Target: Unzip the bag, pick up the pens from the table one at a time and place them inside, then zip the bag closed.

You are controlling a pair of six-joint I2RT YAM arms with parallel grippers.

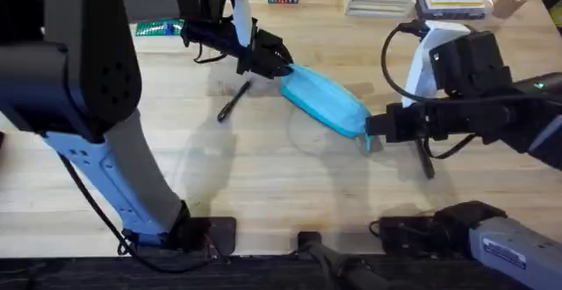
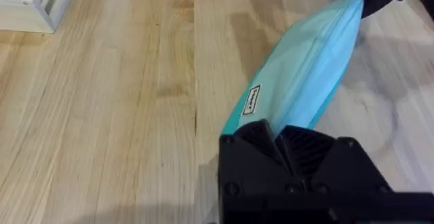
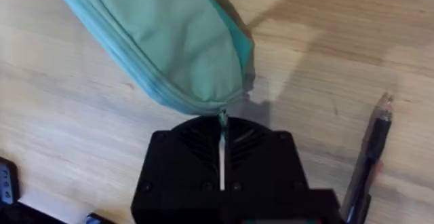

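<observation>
The light blue, soft, elongated pencil pouch (image 1: 323,100) is held slantwise above the light wood plank counter (image 1: 263,176), strung between the two hands. Its upper-left end sits in the left hand (image 1: 274,65), and its lower-right end meets the right hand (image 1: 373,130). In the left wrist view the pouch (image 2: 298,81) runs away from the black fingers (image 2: 271,142), which are closed together over the near end of the fabric; a small white label shows on its side. At the far end of that view the other arm's black hand grips the pouch's tip.

In the right wrist view the right hand (image 3: 222,132) has its fingers pressed together with only a thin slit between them — a small teal tab at the end of the pouch (image 3: 169,41) is pinched there, most likely the zipper pull. The zipper seam runs along the pouch's edge; it looks closed.

One thin black stick pen (image 1: 234,101) lies on the counter just left of the pouch, below the left hand, apart from both. A second thin dark pen (image 1: 426,160) lies beside the right hand, seen in the right wrist view (image 3: 369,153) close to the fingers but not touching the pouch.

The left arm rises large from the lower left and reaches forward over the counter; the right arm comes in from the right edge, its forearm low and level, pointing left at the pouch.
</observation>
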